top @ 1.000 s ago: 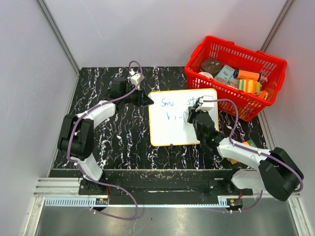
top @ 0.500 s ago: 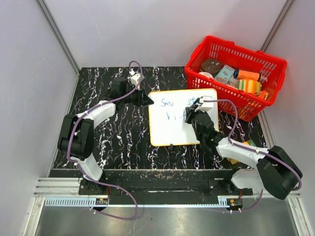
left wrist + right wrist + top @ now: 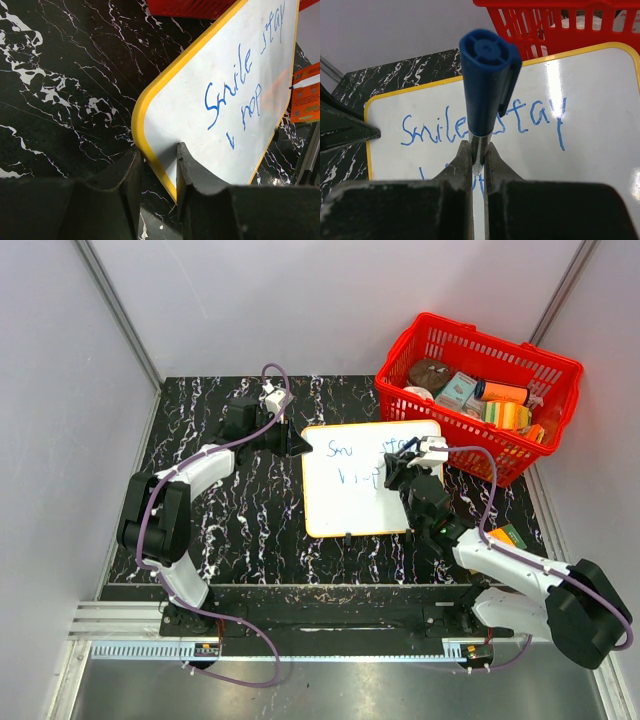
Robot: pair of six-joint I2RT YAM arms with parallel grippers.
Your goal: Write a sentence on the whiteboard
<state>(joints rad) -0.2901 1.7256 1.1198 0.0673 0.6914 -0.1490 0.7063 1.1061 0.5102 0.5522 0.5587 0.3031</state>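
"Smile stay hop" is written as the sentence [image 3: 240, 85]; the rest is judged unfinished. The board [image 3: 340, 510] is clamped by the left gripper [image 3: 158, 161], the marker [image 3: 487, 75] by the right gripper [image 3: 479, 150].

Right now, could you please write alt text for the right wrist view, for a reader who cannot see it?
The right gripper is shut on a blue marker above the whiteboard. Blue handwriting on the board reads "Smile stay", with a second line begun beneath. A red basket sits beyond the board's far edge.

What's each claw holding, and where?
Left claw: whiteboard, by its framed edge beside a corner. Right claw: blue marker, by the barrel below its cap.
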